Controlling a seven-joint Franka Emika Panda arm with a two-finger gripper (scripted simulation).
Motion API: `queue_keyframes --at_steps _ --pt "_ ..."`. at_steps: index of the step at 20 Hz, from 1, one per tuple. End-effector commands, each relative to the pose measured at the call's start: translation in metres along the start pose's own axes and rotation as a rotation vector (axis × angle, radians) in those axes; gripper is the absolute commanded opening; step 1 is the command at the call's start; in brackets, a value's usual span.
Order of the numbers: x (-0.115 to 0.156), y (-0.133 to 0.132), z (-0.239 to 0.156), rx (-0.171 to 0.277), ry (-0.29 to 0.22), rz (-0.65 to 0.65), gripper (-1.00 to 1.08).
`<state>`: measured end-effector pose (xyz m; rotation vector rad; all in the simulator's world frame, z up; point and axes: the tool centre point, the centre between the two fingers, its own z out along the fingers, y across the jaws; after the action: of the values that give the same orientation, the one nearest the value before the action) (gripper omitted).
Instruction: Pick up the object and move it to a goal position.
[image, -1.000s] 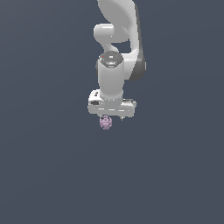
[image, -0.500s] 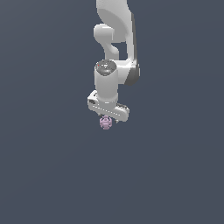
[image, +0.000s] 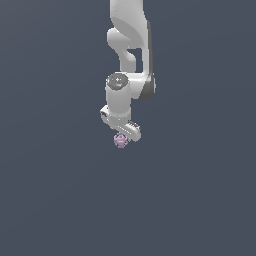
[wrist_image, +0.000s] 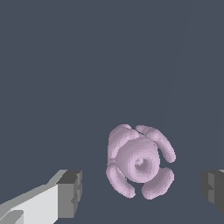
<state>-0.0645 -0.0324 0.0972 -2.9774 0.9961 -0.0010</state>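
Note:
The object (image: 120, 140) is a small lumpy pale pink-lavender blob on the dark grey ground, right under the white arm's hand. My gripper (image: 120, 135) hangs directly over it, fingers pointing down. In the wrist view the object (wrist_image: 139, 161) lies between my two grey fingertips (wrist_image: 70, 194), with a clear gap on each side. My gripper (wrist_image: 141, 192) is open and touches nothing that I can see. How high the fingertips are above the ground I cannot tell.
The white arm (image: 129, 55) rises above the hand to the exterior view's top edge. Flat dark grey ground (image: 200, 200) spreads all around. No goal marker shows in either view.
The hand has turned about its vertical axis and sunk a little towards the object. The object has stayed in place.

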Motion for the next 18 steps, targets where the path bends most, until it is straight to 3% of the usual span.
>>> queue_keyframes --at_steps 1,11,18 --pt "-0.001 0.004 0.004 -0.001 0.000 0.035 1.00" --pt "-0.003 0.007 0.009 -0.002 0.000 0.062 1.00" --pt "-0.004 0.008 0.038 -0.002 0.000 0.065 1.00"
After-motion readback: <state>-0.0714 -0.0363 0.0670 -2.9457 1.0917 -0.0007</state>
